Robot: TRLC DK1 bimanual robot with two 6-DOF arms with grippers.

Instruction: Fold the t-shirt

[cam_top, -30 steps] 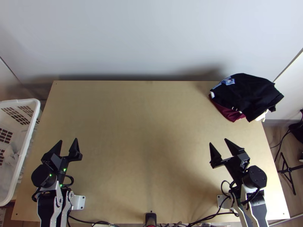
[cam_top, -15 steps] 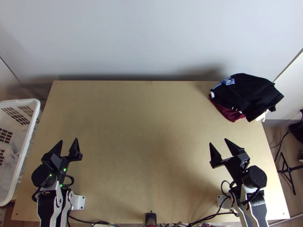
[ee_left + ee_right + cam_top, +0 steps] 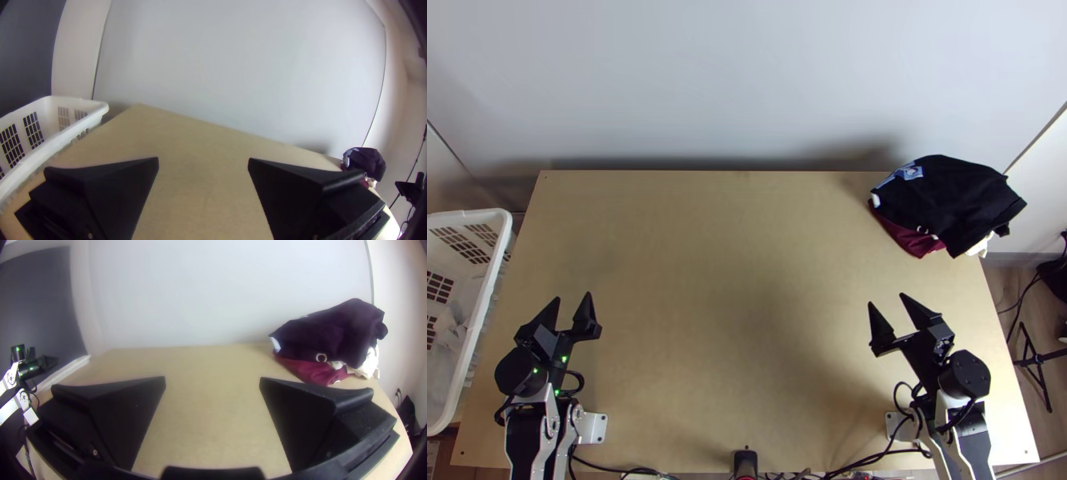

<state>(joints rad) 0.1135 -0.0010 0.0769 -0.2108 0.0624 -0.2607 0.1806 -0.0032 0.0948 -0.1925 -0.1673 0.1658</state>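
Note:
In the top view my left gripper (image 3: 573, 296) stands open near the table's left edge, with nothing between its fingers. My right gripper (image 3: 886, 298) is likewise open and holds nothing, in front of the clothes pile. A dark, bunched garment (image 3: 955, 196) tops that pile at the table's far right corner, over a maroon cloth (image 3: 909, 237); which piece is the t-shirt I cannot tell. The left wrist view has my left gripper (image 3: 203, 161) wide apart and the dark garment (image 3: 365, 161) far off. In the right wrist view are my right gripper (image 3: 212, 380) and the dark garment (image 3: 331, 333), bunched.
A white basket (image 3: 487, 296) with pale contents stands along the table's left side. Bare wood of the table (image 3: 731, 264) lies between the arms. Some white cloth (image 3: 369, 364) pokes out under the pile. Cables run along the near edge.
My right gripper has hardly moved. The left arm is almost still, and the clothes lie as before.

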